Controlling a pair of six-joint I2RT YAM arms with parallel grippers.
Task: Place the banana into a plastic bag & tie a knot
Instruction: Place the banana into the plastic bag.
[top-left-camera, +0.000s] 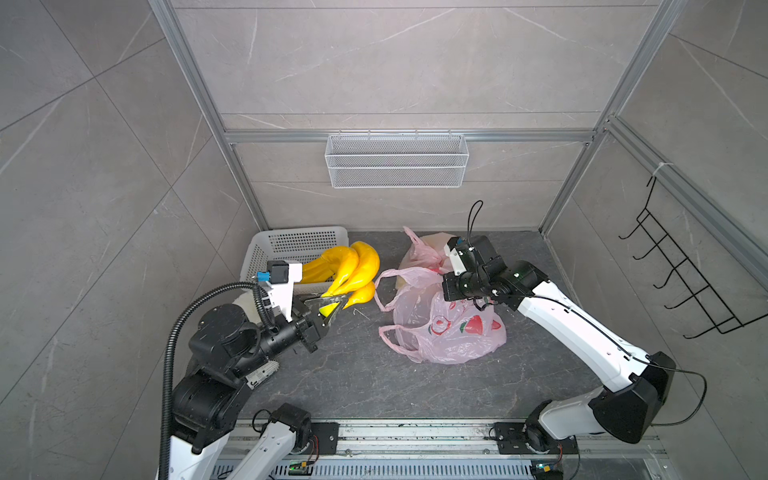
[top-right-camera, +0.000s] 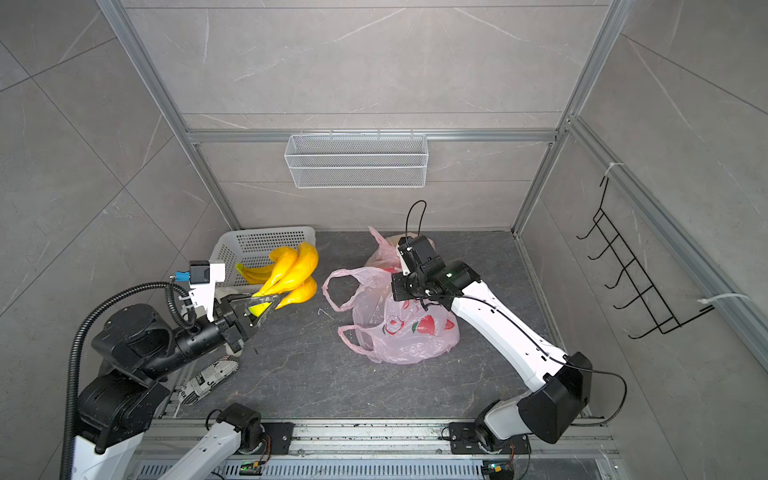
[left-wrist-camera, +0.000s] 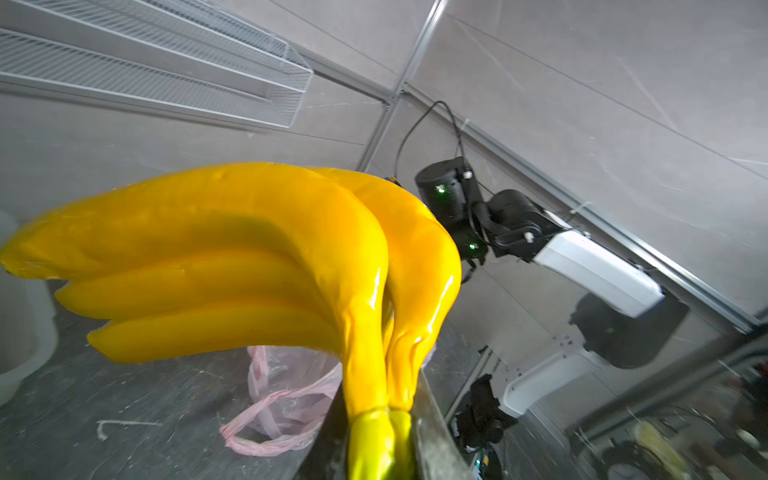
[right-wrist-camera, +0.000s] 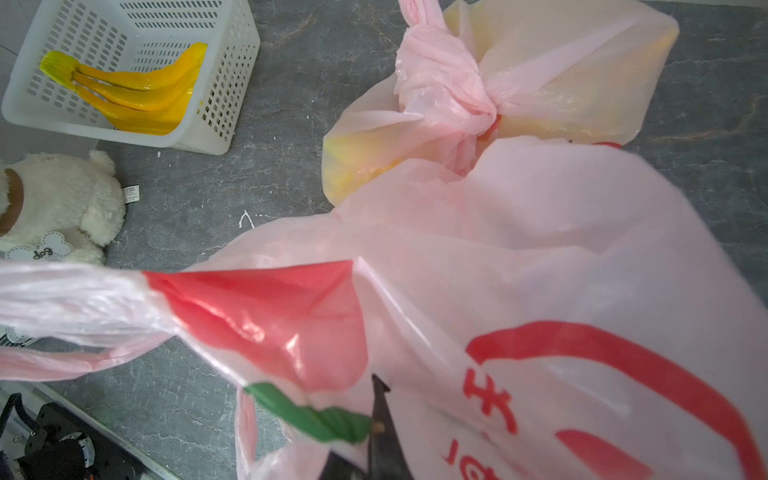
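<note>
Holding banana (top-left-camera: 357, 266) beside bag (top-left-camera: 449, 332)
Left claw (top-left-camera: 332, 309) clamps our banana, right claw (right-wrist-camera: 376, 432) the bag; its slack mouth ahead may snag.

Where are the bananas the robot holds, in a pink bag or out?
Out. The left gripper holds the banana bunch by its stem, apart from the open pink bag.

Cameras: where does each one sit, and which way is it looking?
Top views: high up in front, looking down at the table; both arms show, the left gripper holding the banana bunch.
Left wrist: on the left arm, looking past the banana bunch toward the right arm; its gripper edge shows.
Right wrist: on the right arm, looking down at the open pink bag; only the right gripper tip shows.
Shared: both wrist views catch that bag.
</note>
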